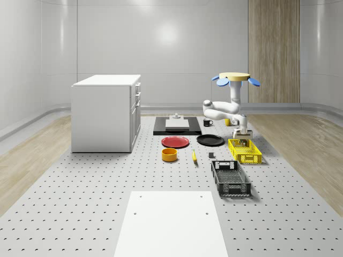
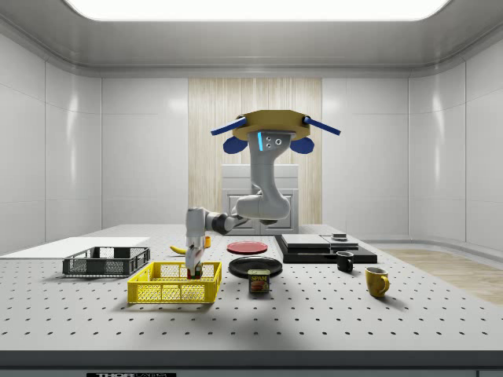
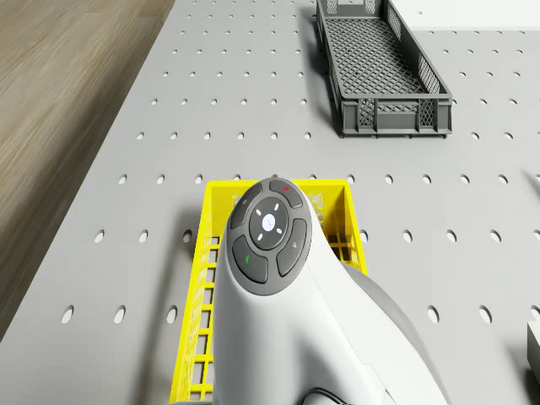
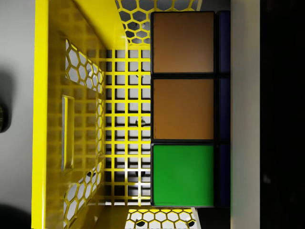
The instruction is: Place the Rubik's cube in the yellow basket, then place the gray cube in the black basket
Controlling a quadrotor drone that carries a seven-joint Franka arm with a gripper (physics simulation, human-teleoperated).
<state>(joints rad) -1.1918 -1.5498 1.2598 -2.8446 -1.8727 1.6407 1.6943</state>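
I'd lower the gripper (pinching the Rubik's cube) deeper into the yellow basket before letting go, drone hovering above.

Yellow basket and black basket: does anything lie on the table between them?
No. The whole-scene view shows bare perforated table between the yellow plastic mesh basket and the black plastic mesh basket; the drone view agrees.

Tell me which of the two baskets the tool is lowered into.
The yellow basket: the tool dips inside it, drone hovering above. The black basket sits apart toward the side view's left.
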